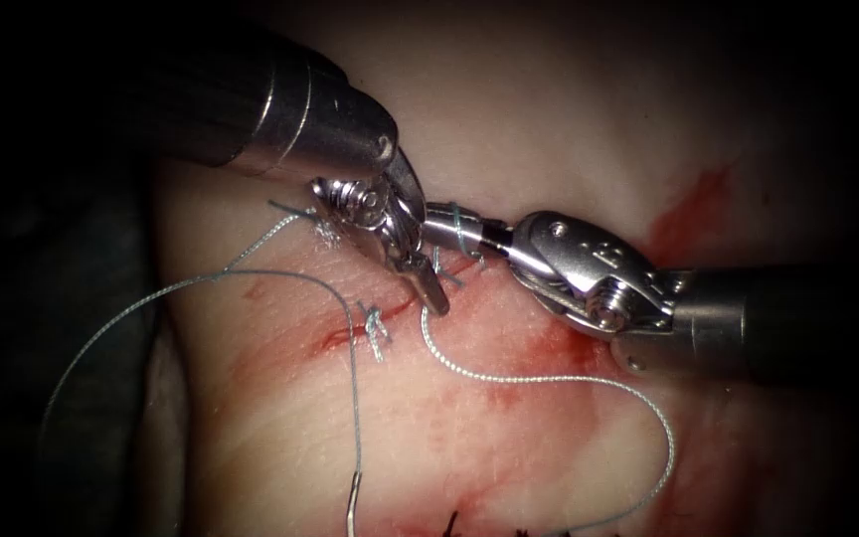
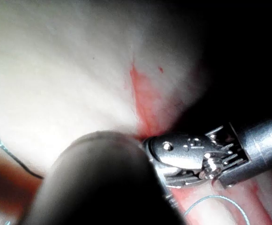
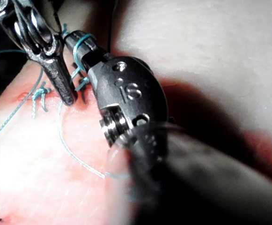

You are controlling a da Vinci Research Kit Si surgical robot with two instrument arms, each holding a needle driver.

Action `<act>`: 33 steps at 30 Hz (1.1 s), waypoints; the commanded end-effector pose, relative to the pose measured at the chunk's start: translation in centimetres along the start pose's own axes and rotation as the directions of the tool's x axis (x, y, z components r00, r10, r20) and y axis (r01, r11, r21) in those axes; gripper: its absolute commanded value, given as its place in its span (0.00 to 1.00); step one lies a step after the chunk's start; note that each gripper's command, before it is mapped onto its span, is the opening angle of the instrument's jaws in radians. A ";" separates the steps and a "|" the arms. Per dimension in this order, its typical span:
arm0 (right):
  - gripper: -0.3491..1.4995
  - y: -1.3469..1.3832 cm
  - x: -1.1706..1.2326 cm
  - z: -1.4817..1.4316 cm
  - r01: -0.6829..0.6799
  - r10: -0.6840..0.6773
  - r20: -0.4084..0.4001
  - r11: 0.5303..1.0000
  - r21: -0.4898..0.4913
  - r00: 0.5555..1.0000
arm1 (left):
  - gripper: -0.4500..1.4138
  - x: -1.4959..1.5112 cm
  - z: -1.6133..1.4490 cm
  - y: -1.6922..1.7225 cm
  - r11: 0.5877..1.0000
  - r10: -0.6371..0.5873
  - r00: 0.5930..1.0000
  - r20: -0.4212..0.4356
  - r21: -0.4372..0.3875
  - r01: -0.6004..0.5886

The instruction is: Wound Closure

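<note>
Endoscope view: wound closure part done, one knotted stitch (image 1: 374, 328) across the cut (image 1: 350, 333), more thread work at its upper right.
Left tool (image 1: 429, 293): jaws closed, tip down at the cut, seemingly pinching thread (image 1: 549, 379). Right tool (image 1: 444, 227): jaws closed, thread looped round them; whether they grip anything is unclear. Needle (image 1: 351, 505): free on tissue (image 1: 549, 109), lower left, out of both tools. Cut beyond the stitch still appears open.

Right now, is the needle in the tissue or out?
Out. The needle lies free on the tissue, neither hand holding it; the left hand and right hand work thread instead.
</note>
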 end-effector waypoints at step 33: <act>0.00 -0.08 0.46 0.39 0.086 0.073 0.416 0.933 -0.350 0.906 | 0.00 -0.02 0.29 -0.21 0.740 -0.334 0.943 0.016 -0.616 0.272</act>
